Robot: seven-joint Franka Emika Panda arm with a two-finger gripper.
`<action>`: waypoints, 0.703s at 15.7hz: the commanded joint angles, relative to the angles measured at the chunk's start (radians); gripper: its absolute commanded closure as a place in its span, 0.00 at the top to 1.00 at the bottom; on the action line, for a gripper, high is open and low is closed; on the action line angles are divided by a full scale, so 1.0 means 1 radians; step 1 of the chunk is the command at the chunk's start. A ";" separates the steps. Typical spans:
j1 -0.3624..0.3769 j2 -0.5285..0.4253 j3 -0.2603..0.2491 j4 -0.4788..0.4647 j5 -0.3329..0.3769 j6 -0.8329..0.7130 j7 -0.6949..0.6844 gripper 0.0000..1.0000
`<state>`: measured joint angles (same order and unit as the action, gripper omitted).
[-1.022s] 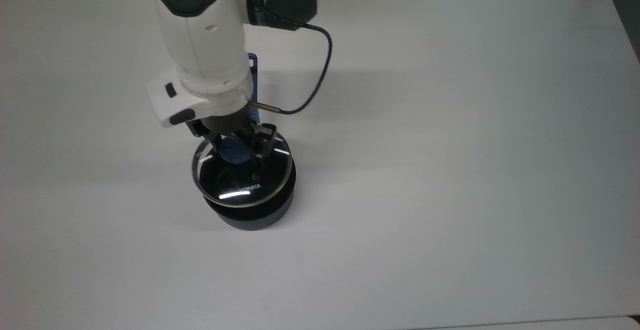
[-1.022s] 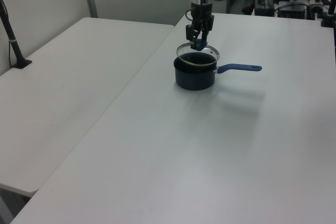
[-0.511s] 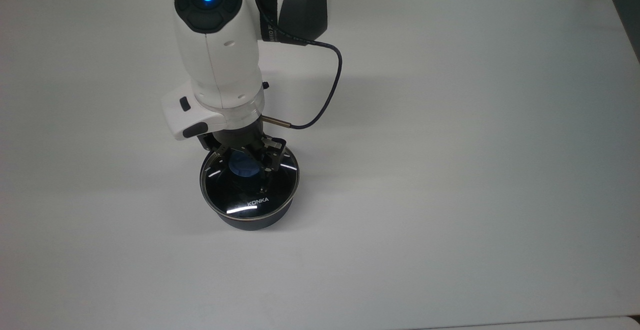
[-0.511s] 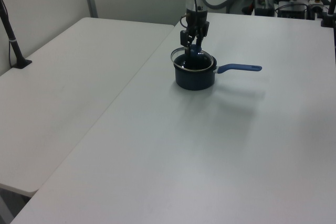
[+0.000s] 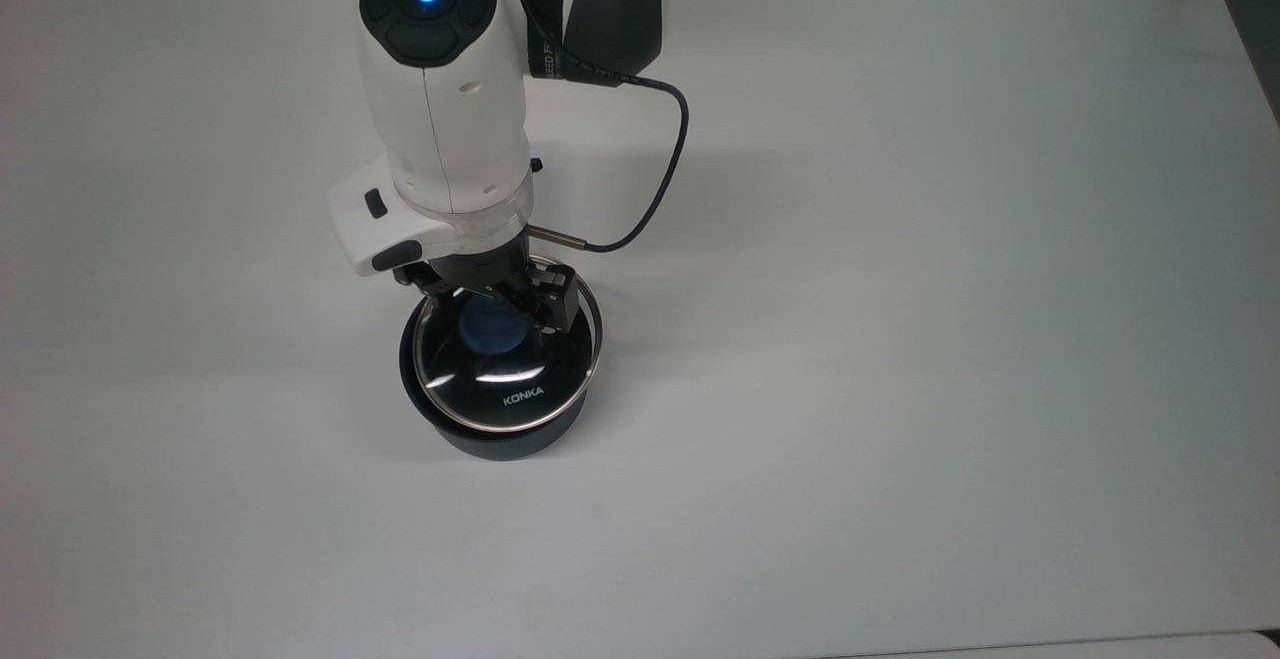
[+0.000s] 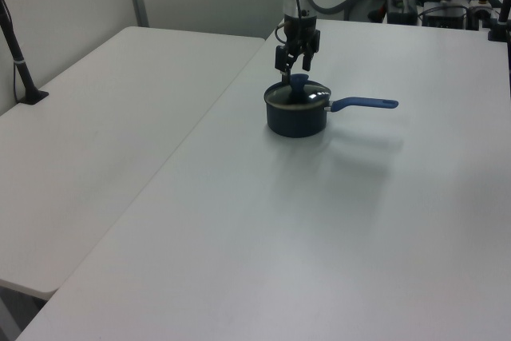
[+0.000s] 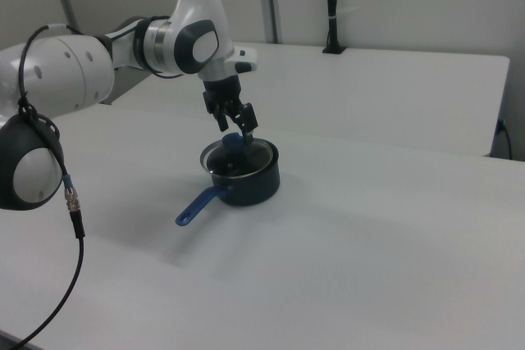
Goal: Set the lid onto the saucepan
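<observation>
The dark saucepan (image 5: 497, 440) stands on the white table, its blue handle (image 6: 364, 104) pointing toward the left view's right. The glass lid (image 5: 520, 387) with "KONKA" lettering rests on the pan's rim, sitting slightly toward the top view's right. Its blue knob (image 5: 494, 331) stands free in the middle. My gripper (image 5: 492, 297) hovers just above the knob, open, one finger on each side and one fingertip reaching down to the lid. In the right view one finger reaches down to the lid (image 7: 238, 160) beside the knob. The arm hides the handle in the top view.
The white table (image 5: 900, 339) spreads wide around the pan. A second table (image 6: 96, 141) adjoins it on the left view's left, with a black post (image 6: 17, 57) clamped at its edge. A dark cable (image 5: 660, 179) loops from the wrist.
The lid went down from a tilted hold over the pan to resting on its rim. My gripper let go of the knob and opened.
</observation>
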<state>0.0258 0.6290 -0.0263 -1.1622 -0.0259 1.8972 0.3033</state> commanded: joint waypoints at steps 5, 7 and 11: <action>-0.036 -0.205 -0.003 -0.083 -0.005 -0.061 0.007 1.00; -0.064 -0.343 -0.003 -0.178 -0.006 -0.139 -0.001 1.00; -0.084 -0.598 -0.003 -0.387 -0.012 -0.245 -0.055 1.00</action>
<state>-0.0579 0.2718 -0.0309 -1.2889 -0.0267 1.6822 0.2808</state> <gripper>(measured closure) 0.000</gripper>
